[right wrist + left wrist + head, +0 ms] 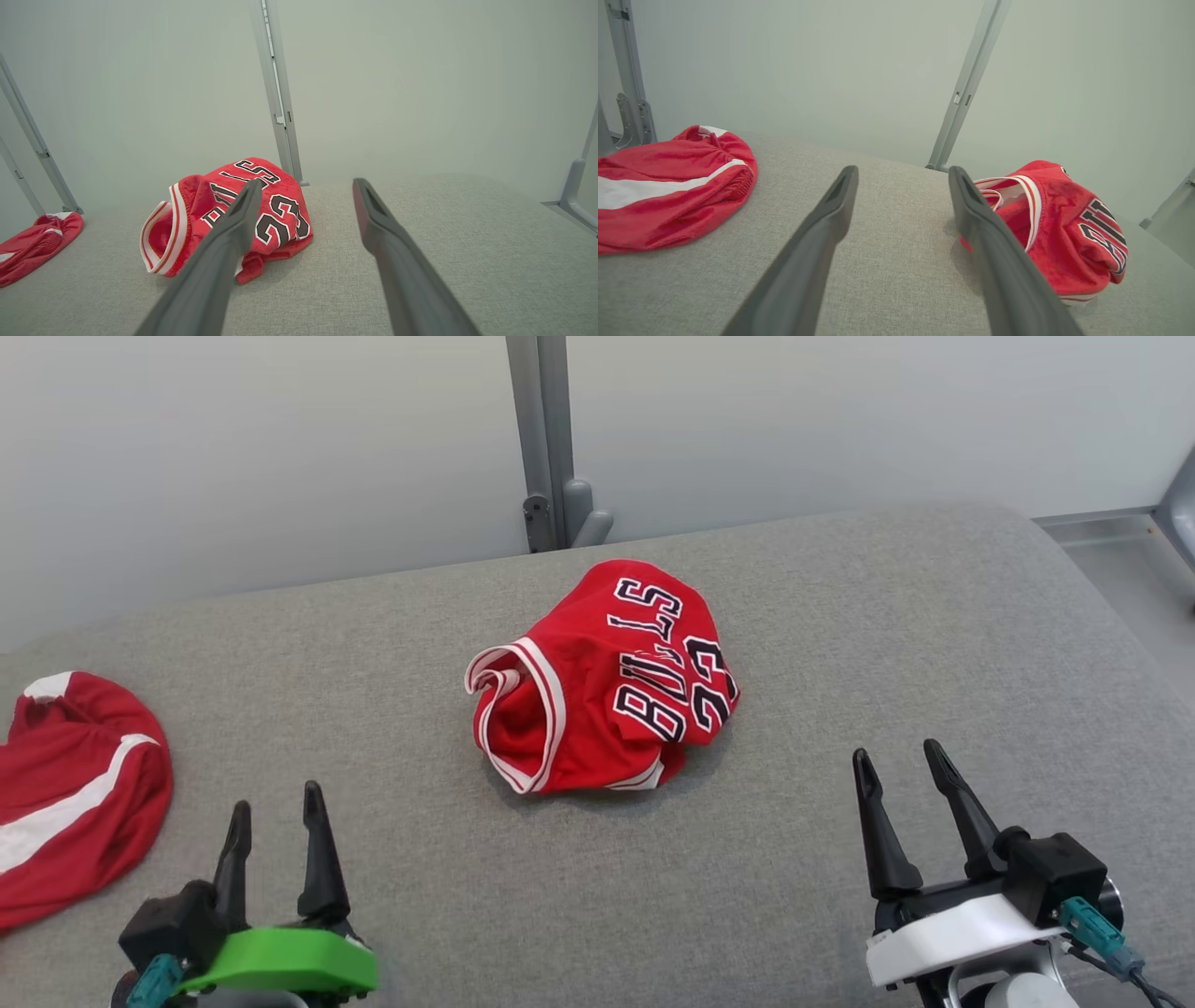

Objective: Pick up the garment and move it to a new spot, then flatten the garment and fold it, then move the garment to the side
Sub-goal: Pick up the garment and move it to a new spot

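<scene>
Clearly, left hand & right hand hung released, empty, at near desk edge; crumpled red jersey lay mid-desk btw them, untouched, prob. staged for first pick-up.

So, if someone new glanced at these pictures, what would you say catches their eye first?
The crumpled red jersey with black-and-white lettering stands out most, lying in the middle of the grey padded surface. A second red garment with a white stripe lies at the surface's left edge. Nearer the robot, the left gripper and right gripper are open and empty, one on each side of the jersey.
</scene>
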Motion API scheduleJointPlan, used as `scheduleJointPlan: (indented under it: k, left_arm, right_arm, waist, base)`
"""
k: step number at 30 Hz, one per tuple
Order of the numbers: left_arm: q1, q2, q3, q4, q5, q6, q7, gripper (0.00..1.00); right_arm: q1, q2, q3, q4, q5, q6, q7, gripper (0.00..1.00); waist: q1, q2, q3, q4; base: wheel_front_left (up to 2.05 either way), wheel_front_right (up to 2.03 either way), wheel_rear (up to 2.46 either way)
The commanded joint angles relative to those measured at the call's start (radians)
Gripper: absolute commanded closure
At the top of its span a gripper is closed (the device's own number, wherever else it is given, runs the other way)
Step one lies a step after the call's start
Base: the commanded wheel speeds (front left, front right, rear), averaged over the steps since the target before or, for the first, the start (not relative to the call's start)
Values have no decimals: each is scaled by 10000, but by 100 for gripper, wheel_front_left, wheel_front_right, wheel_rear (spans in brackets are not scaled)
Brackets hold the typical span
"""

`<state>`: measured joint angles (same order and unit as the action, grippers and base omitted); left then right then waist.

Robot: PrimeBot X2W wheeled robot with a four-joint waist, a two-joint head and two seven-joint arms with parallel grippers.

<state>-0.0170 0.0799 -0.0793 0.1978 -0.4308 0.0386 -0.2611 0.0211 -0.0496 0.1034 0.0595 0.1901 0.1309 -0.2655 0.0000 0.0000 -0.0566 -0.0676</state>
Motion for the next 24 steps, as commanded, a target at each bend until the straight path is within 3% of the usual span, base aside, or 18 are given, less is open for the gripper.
scheduleJointPlan:
  k: [1,10,15,24]
  left_arm:
    - [144,0,75,-65,80,-40,-33,0]
    - [1509,-240,753,-1775,1918,-1002,-34,0]
    - [2006,-292,676,-1785,2432,-1253,-34,0]
    - [2219,-286,95,-1475,2815,-761,-35,0]
  right_arm:
    - [153,-19,-7,-22,-14,-3,-1,0]
    - [498,-22,295,37,-468,-3,-1,0]
    - [746,-17,557,77,-494,-3,-1,0]
    - [857,-22,526,142,-591,-3,-1,0]
  waist:
    - [0,0,-56,71]
    - [0,0,-148,225]
    - [0,0,-128,341]
    - [0,0,-41,433]
  base:
    - [0,0,0]
    - [0,0,0]
    - [0,0,0]
    - [0,0,0]
